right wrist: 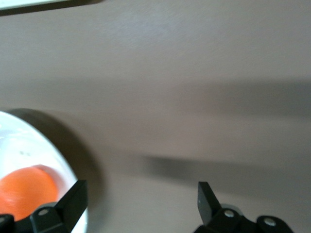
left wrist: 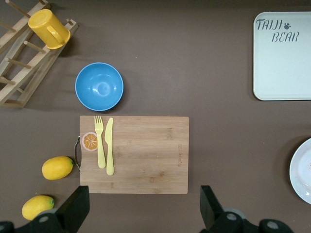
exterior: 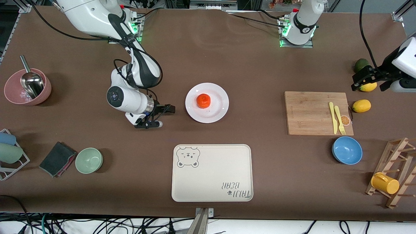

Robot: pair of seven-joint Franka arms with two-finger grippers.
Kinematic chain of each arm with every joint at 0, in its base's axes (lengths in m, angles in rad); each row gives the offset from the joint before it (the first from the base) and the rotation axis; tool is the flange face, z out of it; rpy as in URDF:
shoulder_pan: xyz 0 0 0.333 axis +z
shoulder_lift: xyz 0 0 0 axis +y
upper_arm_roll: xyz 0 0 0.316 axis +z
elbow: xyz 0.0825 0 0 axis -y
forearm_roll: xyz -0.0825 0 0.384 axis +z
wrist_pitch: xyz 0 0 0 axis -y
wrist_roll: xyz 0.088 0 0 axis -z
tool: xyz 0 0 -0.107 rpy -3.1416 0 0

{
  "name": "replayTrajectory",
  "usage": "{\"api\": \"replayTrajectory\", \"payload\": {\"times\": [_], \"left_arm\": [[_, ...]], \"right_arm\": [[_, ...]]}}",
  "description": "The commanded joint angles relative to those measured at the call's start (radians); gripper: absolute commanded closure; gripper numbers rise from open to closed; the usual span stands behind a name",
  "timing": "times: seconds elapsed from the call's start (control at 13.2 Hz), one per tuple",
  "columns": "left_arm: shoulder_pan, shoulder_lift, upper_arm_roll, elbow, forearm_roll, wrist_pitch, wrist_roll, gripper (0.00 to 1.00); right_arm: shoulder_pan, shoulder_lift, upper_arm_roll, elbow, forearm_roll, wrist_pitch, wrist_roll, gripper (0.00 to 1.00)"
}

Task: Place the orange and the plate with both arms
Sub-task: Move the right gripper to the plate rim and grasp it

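Observation:
The orange (exterior: 203, 100) sits in the middle of the white plate (exterior: 221, 112) at the table's centre. My right gripper (exterior: 165, 116) is open and empty, low beside the plate toward the right arm's end. In the right wrist view the gripper (right wrist: 141, 204) shows bare table between its fingers, with the plate's rim (right wrist: 63, 165) and the orange (right wrist: 24, 196) off to one side. My left gripper (exterior: 370, 83) is open and empty, up over a lemon at the left arm's end. In the left wrist view the gripper (left wrist: 142, 213) is over bare table beside the cutting board, and the plate's edge (left wrist: 303, 170) shows.
A cream bear tray (exterior: 212, 172) lies nearer the camera than the plate. A cutting board (exterior: 312, 112) holds a yellow knife and fork. A blue bowl (exterior: 347, 150), two lemons (exterior: 361, 106), a green bowl (exterior: 89, 160), a pink bowl (exterior: 27, 87) and a rack with a yellow cup (exterior: 385, 183) stand around.

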Motion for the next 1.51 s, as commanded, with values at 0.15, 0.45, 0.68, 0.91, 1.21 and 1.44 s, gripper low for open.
{"api": "replayTrajectory", "payload": {"times": [0.15, 0.45, 0.68, 0.91, 1.21, 1.44], "left_arm": [[0.010, 0.033, -0.011, 0.064, 0.027, -0.052, 0.014, 0.00], [0.019, 0.033, -0.004, 0.064, 0.026, -0.066, 0.014, 0.00], [0.054, 0.034, -0.004, 0.062, 0.026, -0.066, 0.016, 0.00], [0.057, 0.037, -0.005, 0.064, 0.026, -0.066, 0.014, 0.00], [0.057, 0.037, -0.007, 0.064, 0.026, -0.066, 0.014, 0.00], [0.057, 0.037, -0.007, 0.064, 0.026, -0.066, 0.014, 0.00]], "right_arm": [[-0.010, -0.029, 0.042, -0.044, 0.176, 0.058, -0.043, 0.00], [-0.010, -0.021, 0.053, -0.057, 0.354, 0.051, -0.214, 0.00], [-0.010, 0.005, 0.060, -0.060, 0.367, 0.035, -0.282, 0.00], [-0.010, 0.023, 0.072, -0.057, 0.414, 0.035, -0.340, 0.00], [-0.009, 0.048, 0.086, -0.054, 0.414, 0.040, -0.411, 0.07], [-0.004, 0.066, 0.086, -0.043, 0.413, 0.041, -0.469, 0.30]]}}
